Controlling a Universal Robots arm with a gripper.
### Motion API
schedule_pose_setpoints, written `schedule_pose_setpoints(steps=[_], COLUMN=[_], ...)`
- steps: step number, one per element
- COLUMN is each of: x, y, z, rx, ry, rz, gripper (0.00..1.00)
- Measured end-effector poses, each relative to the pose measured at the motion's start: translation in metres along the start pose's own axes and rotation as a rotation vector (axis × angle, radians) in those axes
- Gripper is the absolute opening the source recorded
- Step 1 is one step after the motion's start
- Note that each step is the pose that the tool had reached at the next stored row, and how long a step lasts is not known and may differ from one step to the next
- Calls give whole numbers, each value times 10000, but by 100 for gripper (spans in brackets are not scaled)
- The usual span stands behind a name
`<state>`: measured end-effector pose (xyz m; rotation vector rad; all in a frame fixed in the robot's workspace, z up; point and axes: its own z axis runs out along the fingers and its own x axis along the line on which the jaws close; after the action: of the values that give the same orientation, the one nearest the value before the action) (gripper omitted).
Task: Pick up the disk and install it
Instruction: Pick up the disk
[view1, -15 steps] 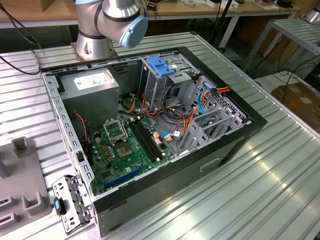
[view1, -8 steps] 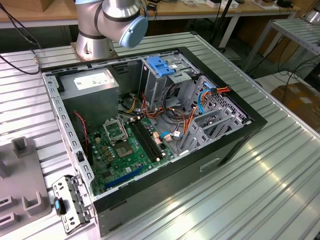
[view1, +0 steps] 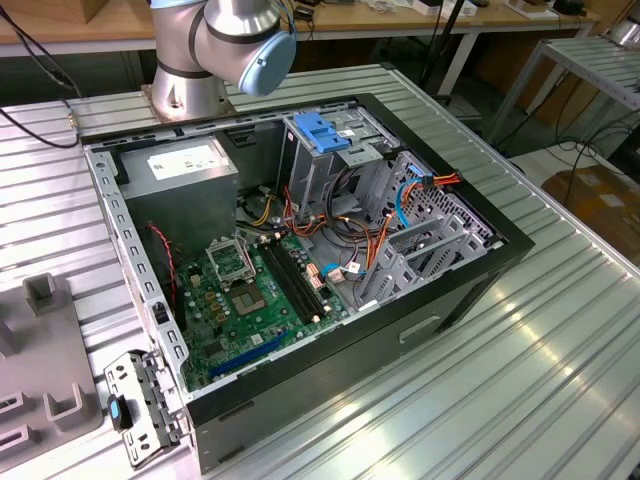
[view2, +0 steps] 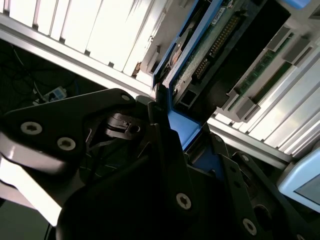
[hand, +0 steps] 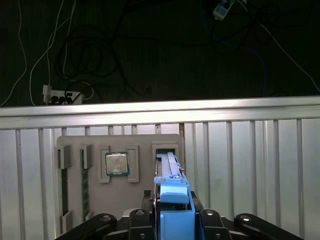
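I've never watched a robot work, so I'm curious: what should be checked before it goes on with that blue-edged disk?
1. The disk at the pincer: ok, it stands on edge there.
2. Firm hold on the disk: ok, the pincer is closed on it.
3. The disk out of its slot in the grey tray: cannot tell.
4. The computer case open: ok, its inside is exposed.
5. The metal cage free to take a disk: cannot tell.
6. The cables clear of the cage: not ok, orange and blue ones bunch beside it.
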<state>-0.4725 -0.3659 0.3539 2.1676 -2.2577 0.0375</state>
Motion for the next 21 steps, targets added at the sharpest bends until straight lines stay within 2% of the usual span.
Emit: schedule_pose_setpoints(steps=[21], x=[2], y=[-1], z=[-65], rx=[-1], ry=[-11], rz=[0], gripper=[37])
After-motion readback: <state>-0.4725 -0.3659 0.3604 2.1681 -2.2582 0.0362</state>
